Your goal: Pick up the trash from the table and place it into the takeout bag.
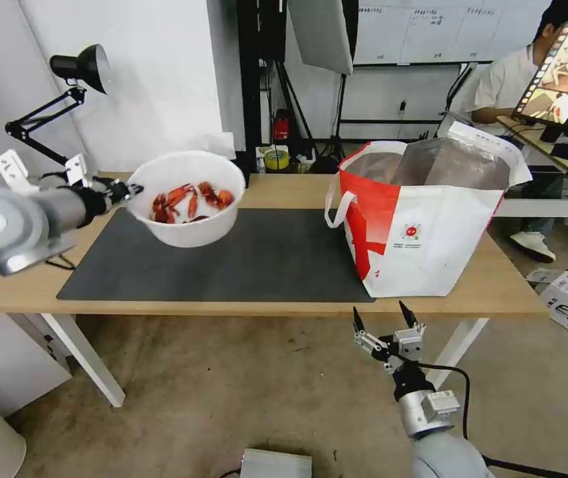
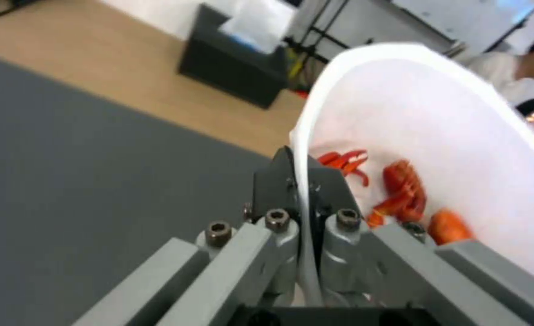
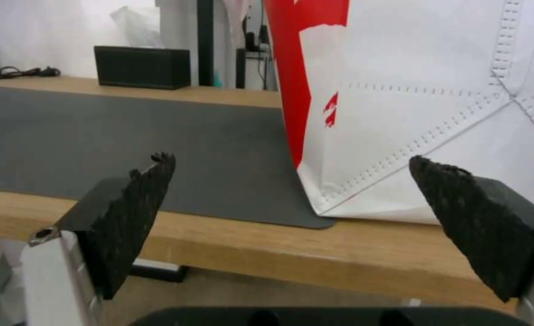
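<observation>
We have the white bowl of crayfish shells [image 1: 187,197] lifted clear of the dark grey mat [image 1: 231,265], at the upper left of the head frame. Our left gripper [image 1: 123,190] holds it by the rim; the left wrist view shows the jaws closed on the thin white wall [image 2: 306,190], one inside and one outside, with the red shells [image 2: 400,190] lying low in the bowl. The bowl looks slightly tilted, though nothing is spilling.

The takeout bag [image 1: 423,226] stands upright at the right of the head frame, partly on the mat and partly on the bare tabletop [image 1: 284,189], its foil-lined mouth open. The bowl is well apart from it, so the carry across the mat and the drop are left to do.

Our right gripper [image 1: 382,322] waits at the lower right of the frame, below the tabletop's front edge, jaws spread wide and empty, facing the bag's lower corner.

On the tabletop we see no other trash, only the black tissue box [image 3: 142,67] at the far edge. We judge the bowl to be the last piece visible, though what already lies inside the bag is hidden from us.
</observation>
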Controlling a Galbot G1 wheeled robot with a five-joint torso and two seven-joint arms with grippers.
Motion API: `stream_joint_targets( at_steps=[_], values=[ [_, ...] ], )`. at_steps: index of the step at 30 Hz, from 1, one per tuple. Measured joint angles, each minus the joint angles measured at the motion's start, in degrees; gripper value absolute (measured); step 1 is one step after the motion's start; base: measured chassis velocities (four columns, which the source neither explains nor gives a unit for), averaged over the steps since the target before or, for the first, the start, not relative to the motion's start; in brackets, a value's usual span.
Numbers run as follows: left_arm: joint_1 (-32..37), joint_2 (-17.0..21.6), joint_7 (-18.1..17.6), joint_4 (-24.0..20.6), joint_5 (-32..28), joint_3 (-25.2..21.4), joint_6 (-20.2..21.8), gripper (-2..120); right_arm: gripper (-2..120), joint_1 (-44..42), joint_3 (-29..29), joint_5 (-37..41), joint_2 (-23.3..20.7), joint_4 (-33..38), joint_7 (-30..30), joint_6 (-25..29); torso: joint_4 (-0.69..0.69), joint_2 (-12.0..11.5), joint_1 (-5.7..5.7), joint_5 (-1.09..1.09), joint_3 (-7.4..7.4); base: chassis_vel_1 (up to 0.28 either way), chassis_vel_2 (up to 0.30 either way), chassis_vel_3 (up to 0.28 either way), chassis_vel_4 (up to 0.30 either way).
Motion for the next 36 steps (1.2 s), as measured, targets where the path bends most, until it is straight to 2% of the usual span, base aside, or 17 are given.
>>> stream_joint_targets(
  at_steps=[3, 4, 7, 8, 11, 13, 16, 17, 20, 25, 28, 33, 36],
  values=[
    [-7.3, -1.5, -1.2, 1.6, -1.6, 5.4, -0.1, 0, 96, -0.2, 0.0, 0.0, 0.0, 0.0, 0.0, 0.0, -0.01, 0.0, 0.00, 0.00, -0.01, 0.000, 0.000, 0.000, 0.000],
    [-7.3, -1.5, -1.2, 1.6, -1.6, 5.4, -0.1, 0, 96, -0.2, 0.0, 0.0, 0.0, 0.0, 0.0, 0.0, -0.01, 0.0, 0.00, 0.00, -0.01, 0.000, 0.000, 0.000, 0.000],
    [-13.9, -3.6, -2.3, 4.0, -2.5, 11.0, -0.3, 0, 96, -0.6, 0.1, -0.1, 0.0, 0.1, 0.0, 0.0, -0.01, 0.0, 0.01, 0.00, -0.01, 0.000, 0.000, 0.000, 0.000],
    [-13.9, -3.6, -2.3, 4.0, -2.5, 11.0, -0.3, 0, 96, -0.6, 0.1, -0.1, 0.0, 0.1, 0.0, 0.0, -0.01, 0.0, 0.01, 0.00, -0.01, 0.000, 0.000, 0.000, 0.000],
    [-20.1, -6.5, -3.3, 6.5, -3.2, 16.5, -0.3, 0, 95, -1.0, 0.5, -0.2, 0.2, 0.3, 0.0, 0.0, 0.00, 0.0, 0.01, -0.01, 0.00, 0.000, 0.000, 0.000, 0.000],
    [-21.9, -7.5, -3.5, 7.2, -3.3, 17.8, -0.3, 0, 95, -1.2, 0.7, -0.2, 0.3, 0.4, 0.0, 0.0, -0.01, 0.0, 0.00, 0.00, 0.00, 0.000, 0.000, 0.000, 0.000],
    [-27.7, -11.5, -4.0, 10.5, -3.4, 22.3, -0.3, 0, 94, -2.1, 1.4, -0.3, 0.5, 0.8, 0.0, 0.0, 0.00, 0.0, 0.00, 0.00, 0.00, 0.000, 0.000, 0.000, 0.000],
    [-27.7, -11.5, -4.0, 10.5, -3.4, 22.3, -0.3, 0, 94, -2.1, 1.4, -0.3, 0.5, 0.8, 0.0, 0.0, 0.00, 0.0, 0.00, 0.00, 0.00, 0.000, 0.000, 0.000, 0.000],
    [-32.4, -16.0, -5.0, 13.2, -3.7, 25.2, -0.4, 0, 93, -2.4, 1.8, -0.4, 0.6, 0.9, -0.1, 0.0, -0.01, 0.0, 0.01, 0.01, 0.00, 0.000, 0.000, 0.000, 0.000],
    [-35.4, -19.7, -5.9, 15.2, -4.2, 27.5, -0.4, 0, 93, -2.4, 1.9, -0.4, 0.7, 1.0, -0.1, 0.0, -0.01, 0.0, 0.01, 0.01, 0.00, 0.000, 0.000, 0.000, 0.000],
    [-37.9, -23.9, -6.7, 17.5, -4.3, 29.0, -0.4, 0, 93, -2.4, 1.9, -0.5, 1.0, 1.0, -0.1, 0.0, 0.00, 0.0, 0.01, 0.01, 0.00, 0.000, 0.000, 0.000, 0.000],
    [-39.4, -26.5, -7.1, 18.9, -4.4, 30.0, -0.4, 0, 93, -2.3, 1.9, -0.7, 1.1, 0.9, -0.1, 0.0, -0.01, 0.0, 0.01, 0.01, 0.00, 0.000, 0.000, 0.000, 0.000],
    [-41.6, -30.6, -7.3, 22.0, -4.2, 31.7, -0.5, 0, 93, -2.1, 1.9, -0.8, 1.3, 0.7, -0.1, 0.0, -0.01, 0.0, 0.01, 0.01, 0.00, 0.000, 0.000, 0.000, 0.000]
  ],
)
